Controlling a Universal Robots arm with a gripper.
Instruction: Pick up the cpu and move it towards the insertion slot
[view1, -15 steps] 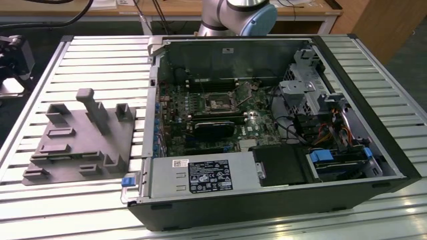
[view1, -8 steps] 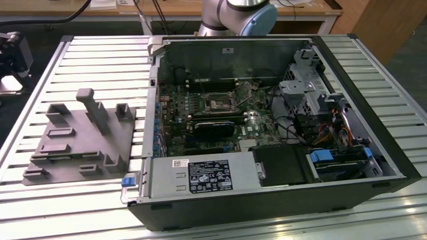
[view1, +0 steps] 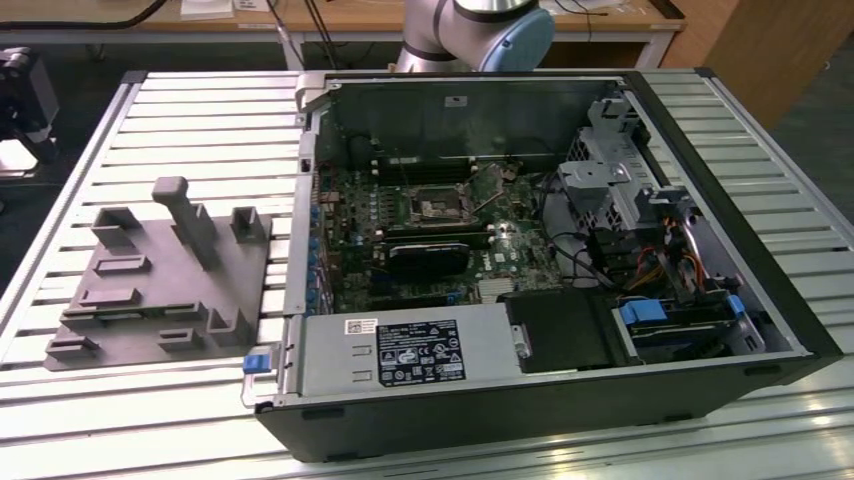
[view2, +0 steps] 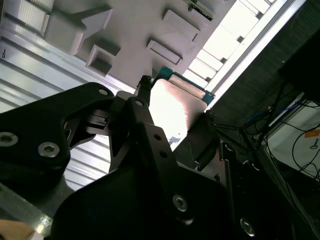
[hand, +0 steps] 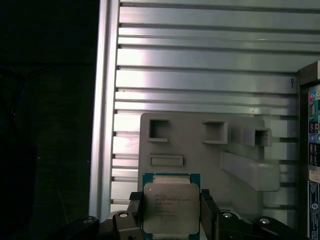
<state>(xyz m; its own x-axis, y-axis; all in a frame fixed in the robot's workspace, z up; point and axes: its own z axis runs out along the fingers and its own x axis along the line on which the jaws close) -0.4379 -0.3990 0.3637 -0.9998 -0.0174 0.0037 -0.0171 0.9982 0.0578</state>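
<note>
**Cpu clamped in the claw, over the grey fixture**

I have the cpu (hand: 171, 207) pinched in the gripper (hand: 171, 212). In the first wrist view the 2 dark fingers (hand: 134, 210) sit tight against 2 opposite edges of the chip. They are closed down to its width, with no gap that I can make out. Its silvery lid faces that camera, with a green rim showing round it. In the second wrist view I see the cpu (view2: 175, 107) from the other side. It is washed bright, with a teal edge at its far end, and sits between the black finger links.

Beyond the chip, the grey plastic fixture (hand: 200, 150), with its rectangular recesses and 1 slanted block, lies on the slatted bench (hand: 200, 60). The cpu overlaps the fixture's edge in that view, but I cannot judge its height above it.

In the exterior view the fixture sits near the bench edge on the exterior view's left. The open computer case (view1: 534, 420) is just beside it and covers the bench's middle and right. The insertion slot (view1: 438, 208) is on the green motherboard (view1: 360, 250) inside the case, between the case's far wall and a black card (view1: 427, 258). The arm's base joint (view1: 481, 30) stands at the bench's far edge.
</note>
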